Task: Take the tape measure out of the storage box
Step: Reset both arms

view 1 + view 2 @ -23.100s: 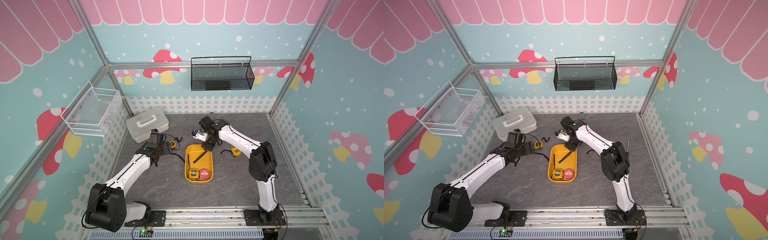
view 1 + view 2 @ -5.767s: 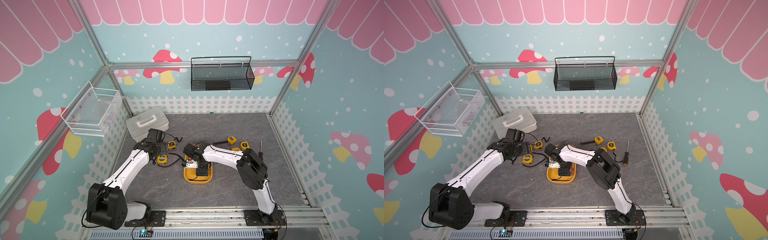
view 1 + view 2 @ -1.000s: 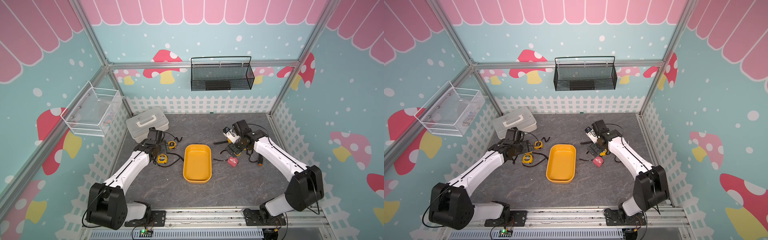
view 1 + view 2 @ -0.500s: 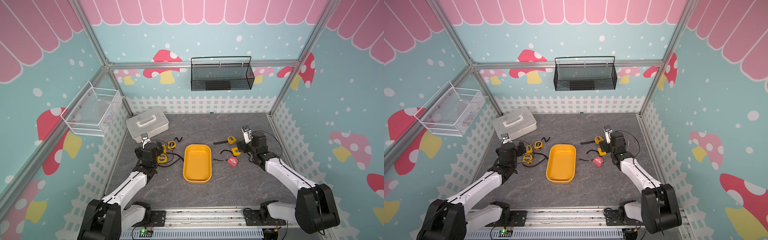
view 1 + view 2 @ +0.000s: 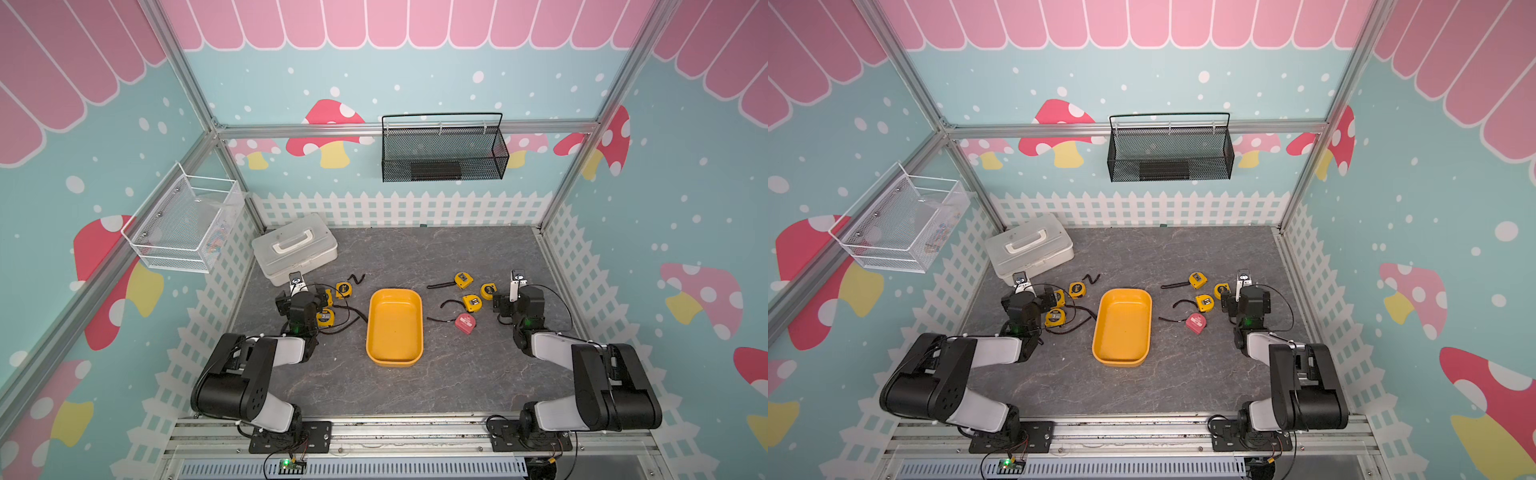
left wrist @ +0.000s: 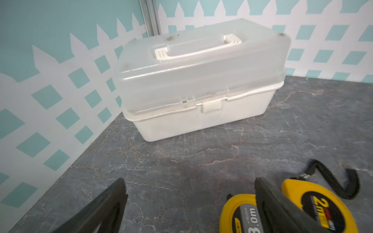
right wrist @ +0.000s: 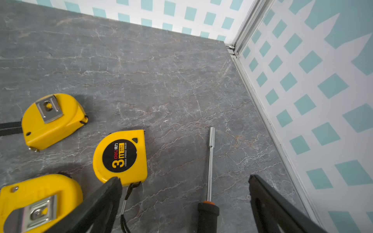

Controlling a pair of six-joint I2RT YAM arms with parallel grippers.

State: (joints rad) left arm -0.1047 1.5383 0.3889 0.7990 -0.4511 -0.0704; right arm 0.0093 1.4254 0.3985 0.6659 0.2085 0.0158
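The storage box [image 5: 395, 328] sits mid-table, and in both top views its inside is bare: no tape in it at all. Every tape is out on the grey table [image 5: 415, 257]. The left-hand yellow tape measures [image 5: 325, 317] are clustered left of the box, their black straps trailing toward its wall. The right-hand yellow tape measures [image 5: 472, 302] lie to the right, with the red tape measure [image 5: 464, 323] closest to the box but clear of it.

The left gripper [image 6: 189, 189] faces the white case [image 6: 197, 80] in the far-left corner, jaws spread wide with nothing between them. One finger crosses in front of two yellow tapes in the wrist view, and I cannot tell whether it touches them. The right gripper [image 7: 183, 179] is also wide apart. A screwdriver [image 7: 210, 165] lies on the table under the gap, not gripped, and a yellow tape sits just beside one finger.

Both arms are folded at the sides, well apart from the box. To my eye the unloading is finished. What's next calls for little: keep the jaws apart and stay clear of the tapes and straps.
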